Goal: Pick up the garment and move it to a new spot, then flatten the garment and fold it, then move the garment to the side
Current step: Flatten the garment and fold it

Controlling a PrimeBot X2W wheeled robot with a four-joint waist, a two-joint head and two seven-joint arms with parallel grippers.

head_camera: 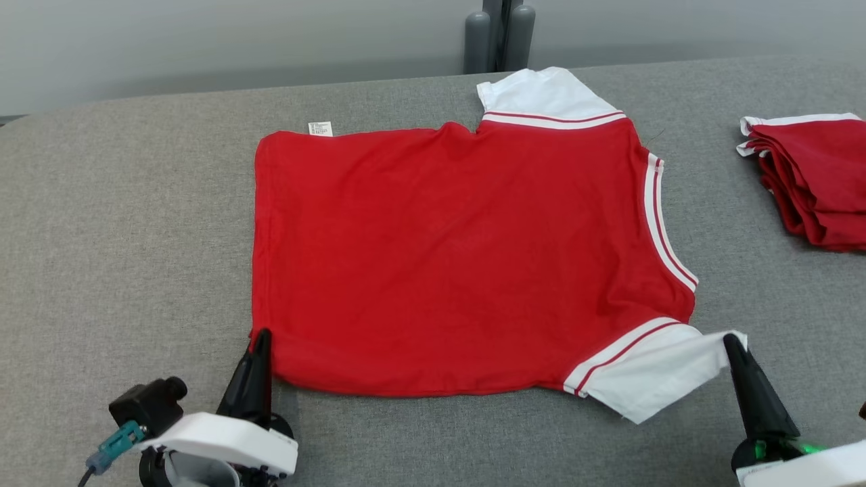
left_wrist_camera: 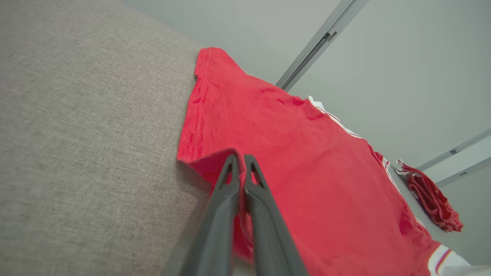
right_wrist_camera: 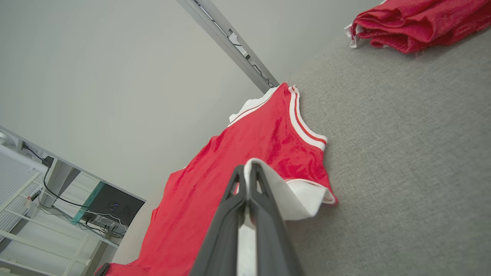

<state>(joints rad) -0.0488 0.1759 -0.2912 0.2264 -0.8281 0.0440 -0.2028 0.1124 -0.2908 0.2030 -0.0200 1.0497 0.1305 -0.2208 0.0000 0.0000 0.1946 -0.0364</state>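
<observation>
Seen from my head camera: the red garment [head_camera: 460,257] lies spread nearly flat across the middle of the head frame on the grey fabric tabletop [head_camera: 135,223], its hem toward the left and its white, red-striped neckline [head_camera: 659,216] toward the right. At lower left, the left fingers [head_camera: 260,341] are pinched together on the garment's near hem corner; in the left wrist view that red corner curls up a little at the fingertips. At lower right, the right fingers [head_camera: 732,341] are closed on the edge of the near white sleeve [head_camera: 649,372], and the right wrist view shows white cloth caught between them. The far white sleeve [head_camera: 541,95] sits at top centre, just below two grey posts [head_camera: 499,34]. The one piece of writing I can find is a small white tag [head_camera: 320,128] poking out from the garment's far edge at upper left; its print is too small for me to read. A pile of red-and-white clothing [head_camera: 812,176] rests at the right edge, well apart from the garment. I see no brand mark on the red cloth facing the camera.
</observation>
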